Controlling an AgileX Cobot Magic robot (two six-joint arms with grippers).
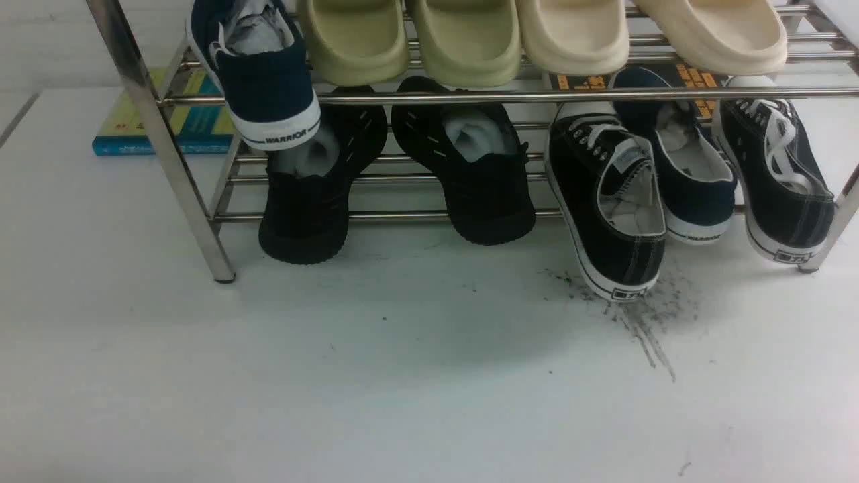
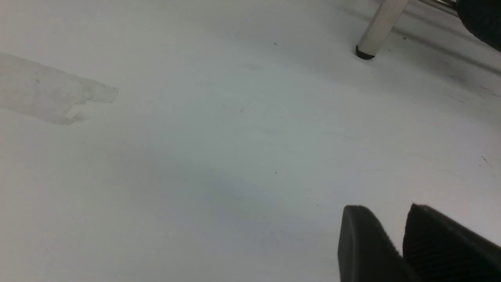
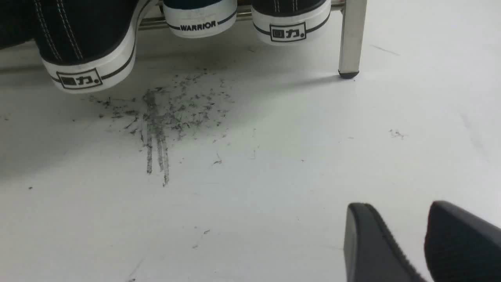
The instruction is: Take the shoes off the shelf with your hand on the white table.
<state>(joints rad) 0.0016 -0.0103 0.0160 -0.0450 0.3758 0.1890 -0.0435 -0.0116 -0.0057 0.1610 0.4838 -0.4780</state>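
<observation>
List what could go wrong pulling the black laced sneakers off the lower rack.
1. The navy WARRIOR shoe sits between the left laced sneaker and the right laced sneaker; it could get dragged out.
2. The right laced sneaker lies beside the shelf leg, which the right gripper might strike.
3. The left laced sneaker overhangs the front rail steeply; a nudge may dump it.

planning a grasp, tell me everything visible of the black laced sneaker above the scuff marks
The sneaker is black canvas with white laces, white stitching, a white-edged sole with a heel logo, pale stuffing inside. It lies tilted on the shelf's lower tier, heel overhanging the front bar toward the table, beside a navy shoe.
</observation>
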